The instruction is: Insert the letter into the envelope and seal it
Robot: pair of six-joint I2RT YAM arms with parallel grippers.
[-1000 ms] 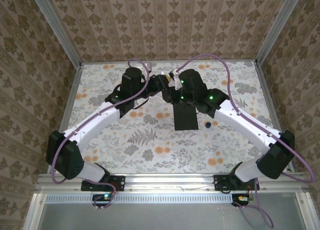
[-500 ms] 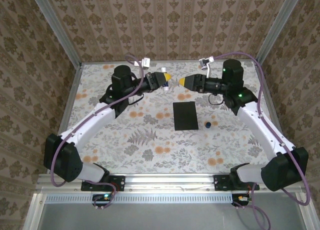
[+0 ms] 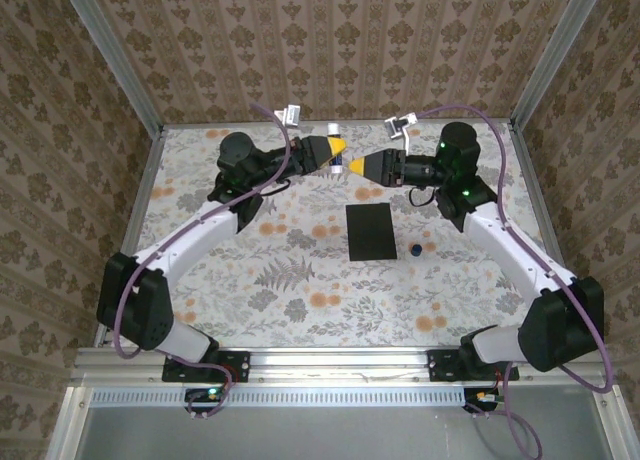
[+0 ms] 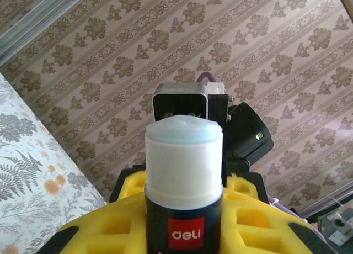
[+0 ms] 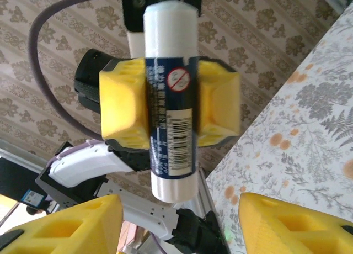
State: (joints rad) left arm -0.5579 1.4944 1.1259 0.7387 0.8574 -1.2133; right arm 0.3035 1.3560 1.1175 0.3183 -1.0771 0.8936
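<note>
on the floral desk (image 3: 250, 280) the flat envelope (image 3: 371, 231) looks light and floppy; lift it by an edge. the left hand (image 3: 339, 148) pinches the glue stick (image 4: 183, 171), and the right hand (image 3: 362, 166) is spread.

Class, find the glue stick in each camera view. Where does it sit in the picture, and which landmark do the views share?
Top external: glue stick at upper centre, above the black envelope.
Left wrist: bottom centre, upright.
Right wrist: centre, upright, clamped in the left gripper.
Shared landmark: the floral table.
</note>
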